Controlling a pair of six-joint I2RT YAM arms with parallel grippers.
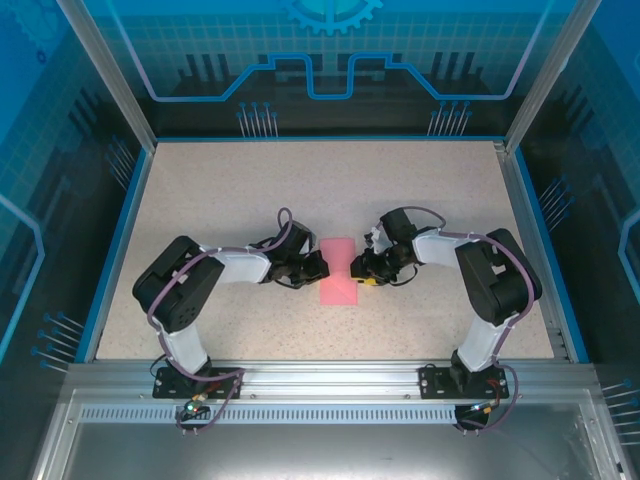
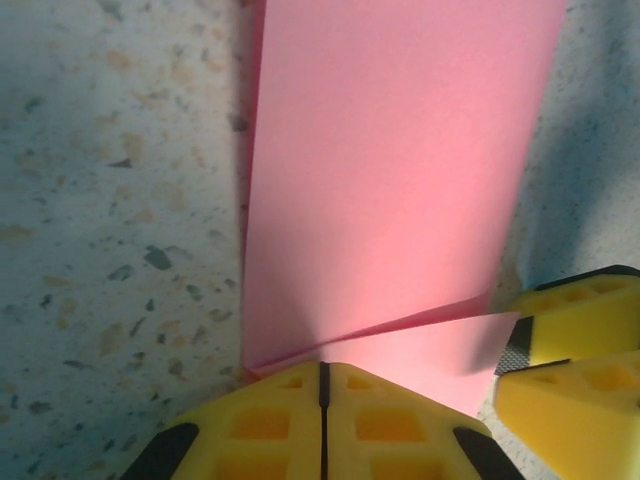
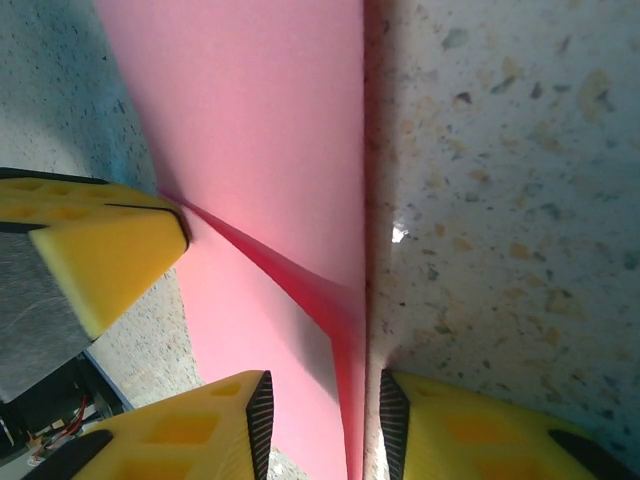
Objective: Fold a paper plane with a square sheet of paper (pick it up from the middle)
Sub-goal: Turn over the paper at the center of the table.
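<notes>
Your left claw (image 2: 322, 372) is pressed shut and seems to nip the square sheet of paper (image 2: 400, 170) at the edge by its tips. The rest lies flat on the counter (image 2: 110, 200) ahead of it. Your right claw (image 3: 322, 385) is parted, its jaws straddling the opposite edge, which rises between them. A ridge runs from claw to claw, probably from that lift. Facing closely across the sheet, each claw is the other's main obstruction.

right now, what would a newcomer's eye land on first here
The pink paper, a bright rectangle at the middle of the speckled table, stands out first. Next, the left claw and right claw meet it from opposite sides, yellow fingers at its edges, one layer lifted into a ridge.
</notes>
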